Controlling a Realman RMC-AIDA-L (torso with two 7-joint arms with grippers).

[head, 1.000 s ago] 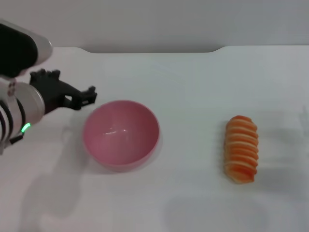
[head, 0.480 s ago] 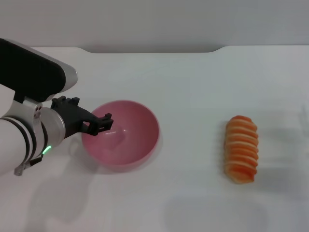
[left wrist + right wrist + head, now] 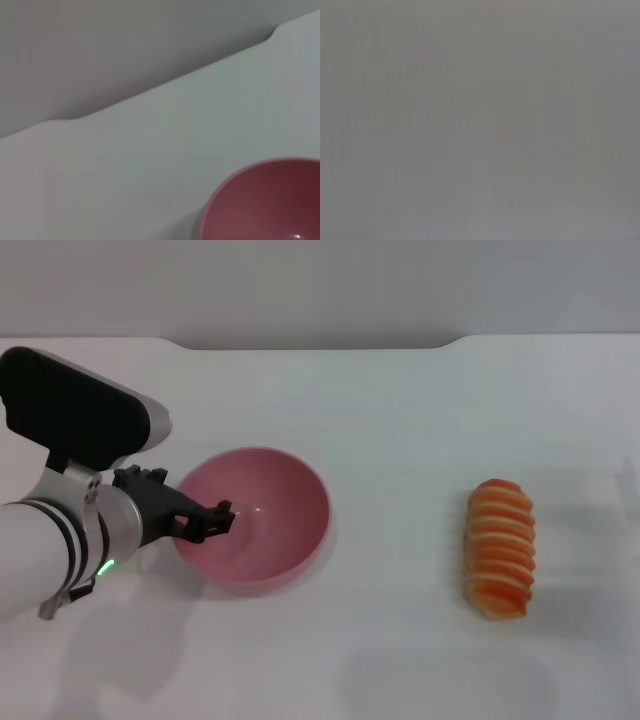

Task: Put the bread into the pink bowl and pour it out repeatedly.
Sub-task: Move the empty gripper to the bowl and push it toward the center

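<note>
Your left gripper point(image 3: 215, 521) sits at the bowl point(image 3: 262, 515) rim to grip it; I cannot tell its fingers' state. The bread point(image 3: 499, 548) lies well apart.

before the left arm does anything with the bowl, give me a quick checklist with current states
1. Pink bowl upright on the table: ok.
2. Bowl holds no bread: ok for loading, not ok for pouring.
3. Bread lying flat on the table, well apart from the bowl: ok.
4. Left tool at the bowl's near-left rim: ok.
5. Left tool open or shut on the rim: cannot tell.
6. Right tool ready to fetch the bread: cannot tell, not in view.
</note>
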